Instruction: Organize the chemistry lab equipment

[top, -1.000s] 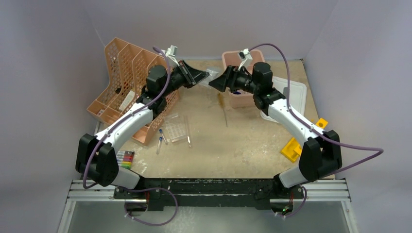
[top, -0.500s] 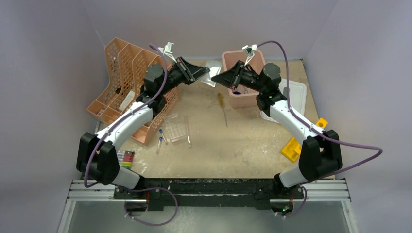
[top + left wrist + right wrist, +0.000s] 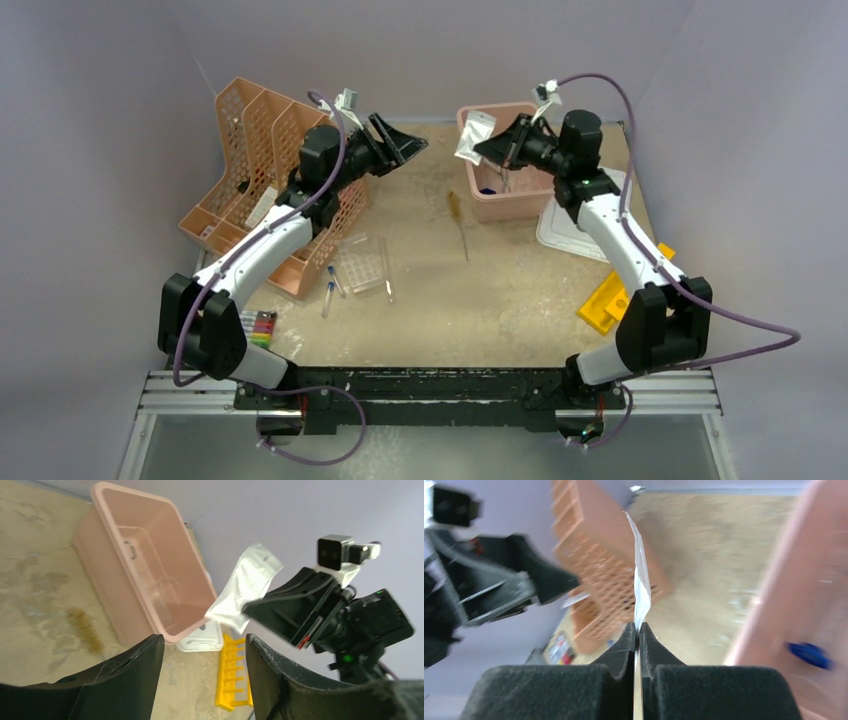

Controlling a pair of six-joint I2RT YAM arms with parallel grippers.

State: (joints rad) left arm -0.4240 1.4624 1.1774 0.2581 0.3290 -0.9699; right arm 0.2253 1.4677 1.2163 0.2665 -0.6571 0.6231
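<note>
My right fingers [image 3: 487,150] were clenched on the small white plastic packet [image 3: 474,134] above the pink rectangular plastic tub [image 3: 505,210]; my left fingers [image 3: 412,146] stood released. Left of the tub, the clear tube rack [image 3: 362,268] and blue-capped tubes [image 3: 330,290] lay unsorted on the surface: much left, I judged.

We see a sandy, dusty surface [image 3: 480,300]. On it:
- far left: orange perforated organiser [image 3: 262,165]
- back: pink tub [image 3: 500,205], white lid [image 3: 585,215] beside it
- left of centre: clear tube rack [image 3: 362,268], blue-capped tubes [image 3: 327,297] beside it
- middle: thin brown-tipped rod [image 3: 461,228]
- right edge: yellow pieces [image 3: 603,308]
- near left: marker pack [image 3: 258,327]
</note>
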